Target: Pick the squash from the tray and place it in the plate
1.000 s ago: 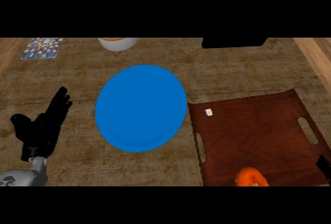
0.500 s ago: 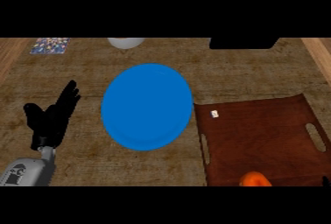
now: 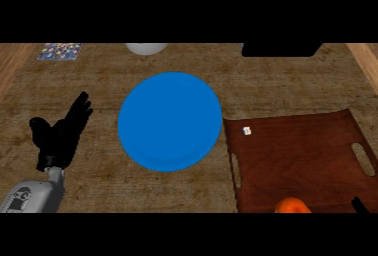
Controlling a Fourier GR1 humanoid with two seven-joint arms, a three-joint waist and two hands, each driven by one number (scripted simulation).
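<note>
An orange squash (image 3: 293,205) lies at the near edge of the brown tray (image 3: 303,150), only its top showing above the view's lower edge. The blue plate (image 3: 170,121) sits to the tray's left, with nothing on it. My left hand (image 3: 60,134) rests open at the left, fingers straight and pointing up, well apart from the plate. Of my right hand only a black fingertip (image 3: 359,205) shows at the lower right, on the tray's near right corner, a short way right of the squash.
A small white tag (image 3: 247,131) lies on the tray's far left corner. At the counter's far edge stand a white bowl (image 3: 146,48), a black object (image 3: 282,49) and a patterned item (image 3: 60,51). Wooden strips border both sides.
The view has shifted, so plate and tray sit further right in the picture. My left hand shows further right, and less of the right hand is visible.
</note>
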